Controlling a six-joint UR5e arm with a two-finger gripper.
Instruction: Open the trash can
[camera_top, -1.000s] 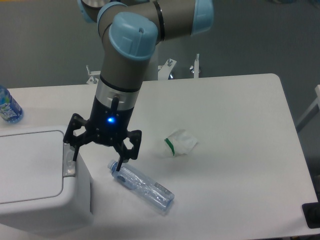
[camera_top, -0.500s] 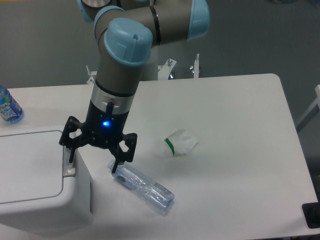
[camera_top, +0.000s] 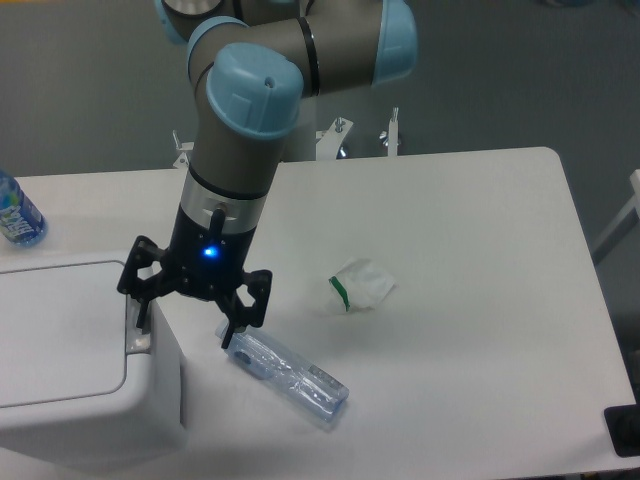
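The trash can (camera_top: 70, 360) is a large white bin with a flat lid at the lower left, lid closed. Its light-grey push-button tab (camera_top: 138, 333) sits at the lid's right edge. My gripper (camera_top: 185, 335) is open and empty, hanging over the bin's right edge. Its left finger (camera_top: 142, 312) is right above the tab, perhaps touching it. Its right finger (camera_top: 232, 335) hangs beside the bin, high above the table.
A crushed clear plastic bottle (camera_top: 290, 377) lies on the white table (camera_top: 480, 300) right of the bin. A crumpled white wrapper with green (camera_top: 360, 284) lies further right. A blue-labelled water bottle (camera_top: 15, 212) stands at the far left edge.
The gripper has shifted slightly left and down toward the bin's button tab. Nothing else has moved; the lid stays closed.
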